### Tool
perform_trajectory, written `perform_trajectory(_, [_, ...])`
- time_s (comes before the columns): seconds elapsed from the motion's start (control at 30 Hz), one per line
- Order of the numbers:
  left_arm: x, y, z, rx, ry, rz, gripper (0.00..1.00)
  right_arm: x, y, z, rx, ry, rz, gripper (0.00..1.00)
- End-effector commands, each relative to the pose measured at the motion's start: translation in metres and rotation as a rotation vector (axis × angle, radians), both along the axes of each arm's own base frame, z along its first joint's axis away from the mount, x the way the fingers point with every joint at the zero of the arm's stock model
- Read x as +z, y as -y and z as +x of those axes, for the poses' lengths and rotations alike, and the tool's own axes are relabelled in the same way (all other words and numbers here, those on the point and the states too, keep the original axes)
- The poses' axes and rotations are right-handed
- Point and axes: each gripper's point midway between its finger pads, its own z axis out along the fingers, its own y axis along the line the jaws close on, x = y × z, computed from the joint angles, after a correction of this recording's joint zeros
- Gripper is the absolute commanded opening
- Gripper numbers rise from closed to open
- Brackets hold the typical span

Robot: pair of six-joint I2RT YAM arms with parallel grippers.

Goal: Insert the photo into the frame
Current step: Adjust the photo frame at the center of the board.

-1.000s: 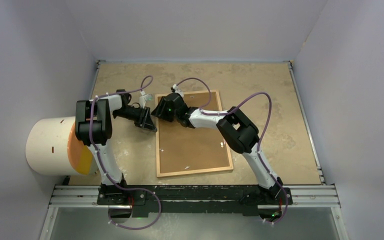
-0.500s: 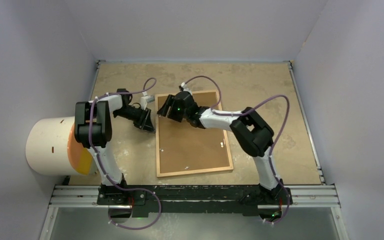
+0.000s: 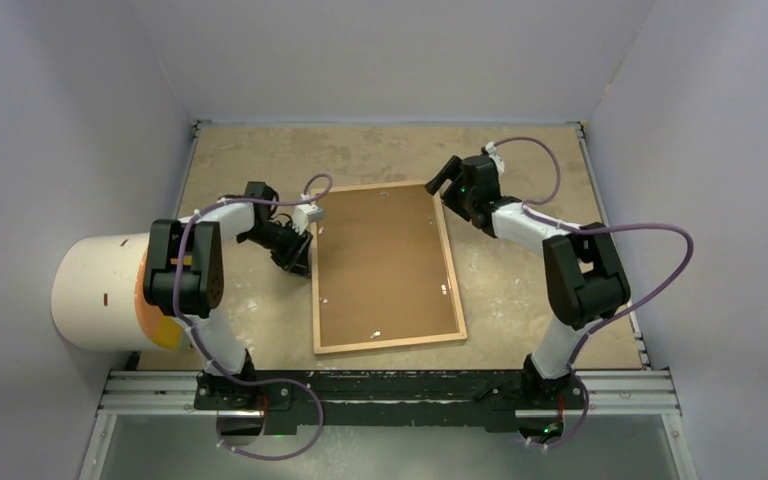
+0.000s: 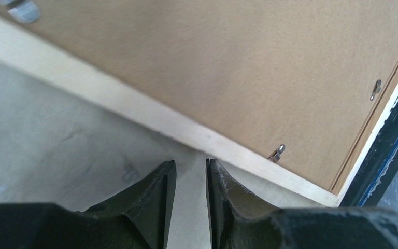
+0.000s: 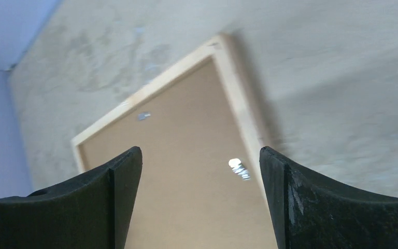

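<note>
At the middle of the table (image 3: 540, 200) we see the frame (image 3: 388, 343) lying face down, brown backing board (image 3: 385, 265) uppermost. Its long axis runs near to far, a little askew. Our left gripper (image 4: 190, 165) sits just beside the left moulding, jaws a narrow slit apart, gripping nothing. Our right gripper (image 5: 199, 155) hovers by the far right corner, jaws wide and empty. Bare table lies beyond and to the right.

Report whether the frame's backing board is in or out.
In. The backing board fills the frame, edged all round by its light-wood moulding.
</note>
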Motion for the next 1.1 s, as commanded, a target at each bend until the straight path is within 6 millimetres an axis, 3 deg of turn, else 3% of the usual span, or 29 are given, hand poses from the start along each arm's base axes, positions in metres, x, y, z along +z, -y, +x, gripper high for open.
perform_trajectory(0.0, [-0.037, -0.010, -0.020, -0.077, -0.016, 0.184, 0.32, -0.034, 0.028, -0.002, -0.002, -0.084, -0.108, 0.86])
perform_trajectory(0.17, [-0.040, -0.003, -0.027, -0.107, -0.023, 0.204, 0.32, -0.064, 0.010, 0.011, 0.086, -0.168, -0.111, 0.87])
perform_trajectory(0.33, [-0.036, 0.012, -0.032, -0.143, -0.019, 0.196, 0.32, -0.070, -0.016, 0.037, 0.159, -0.152, -0.059, 0.87])
perform_trajectory(0.43, [-0.034, 0.038, -0.035, -0.200, -0.008, 0.183, 0.33, -0.070, -0.046, 0.050, 0.211, -0.147, -0.015, 0.87])
perform_trajectory(0.57, [-0.029, 0.081, -0.040, -0.290, 0.000, 0.173, 0.35, -0.078, -0.114, 0.055, 0.355, -0.170, -0.044, 0.89])
perform_trajectory(0.63, [-0.024, 0.099, -0.042, -0.337, 0.016, 0.160, 0.36, -0.059, -0.148, 0.063, 0.431, -0.113, -0.021, 0.92])
perform_trajectory(0.67, [-0.021, 0.105, -0.045, -0.360, 0.017, 0.157, 0.36, -0.055, -0.160, 0.063, 0.458, -0.099, -0.014, 0.97])
perform_trajectory(0.73, [-0.015, 0.113, -0.051, -0.407, 0.013, 0.143, 0.37, -0.045, -0.173, 0.066, 0.502, -0.074, -0.010, 0.99])
perform_trajectory(0.8, [-0.009, 0.112, -0.057, -0.437, 0.009, 0.139, 0.38, -0.038, -0.169, 0.067, 0.515, -0.075, -0.043, 0.99])
perform_trajectory(0.87, [-0.002, 0.104, -0.063, -0.472, 0.013, 0.151, 0.39, -0.024, -0.150, 0.078, 0.464, -0.032, -0.111, 0.99])
perform_trajectory(0.97, [0.022, 0.091, -0.074, -0.529, 0.030, 0.170, 0.39, 0.021, -0.109, 0.093, 0.347, 0.068, -0.166, 0.99])
perform_trajectory(1.07, [0.052, 0.079, -0.070, -0.557, 0.101, 0.173, 0.39, 0.055, -0.064, 0.100, 0.220, 0.134, -0.193, 0.99])
